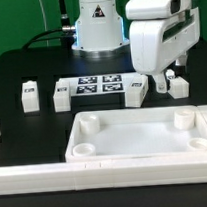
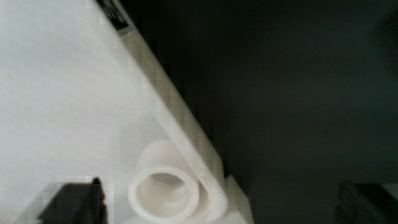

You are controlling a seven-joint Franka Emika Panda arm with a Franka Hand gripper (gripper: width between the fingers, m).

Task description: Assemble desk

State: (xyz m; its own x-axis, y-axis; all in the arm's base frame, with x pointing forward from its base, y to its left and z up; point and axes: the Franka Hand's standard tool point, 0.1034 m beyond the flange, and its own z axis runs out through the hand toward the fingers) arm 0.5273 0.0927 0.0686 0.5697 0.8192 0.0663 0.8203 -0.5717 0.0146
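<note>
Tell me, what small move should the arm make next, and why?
Probably lower the end effector around the leg right by it and close. It is open and empty, and the sockets of the tabletop hold no legs.

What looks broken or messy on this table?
Nothing stands out. The white tabletop lies flat with its sockets facing up, and I can see no cracks. The legs sit loose in a row beside the marker board, not yet fitted. Nothing is spilled.
</note>
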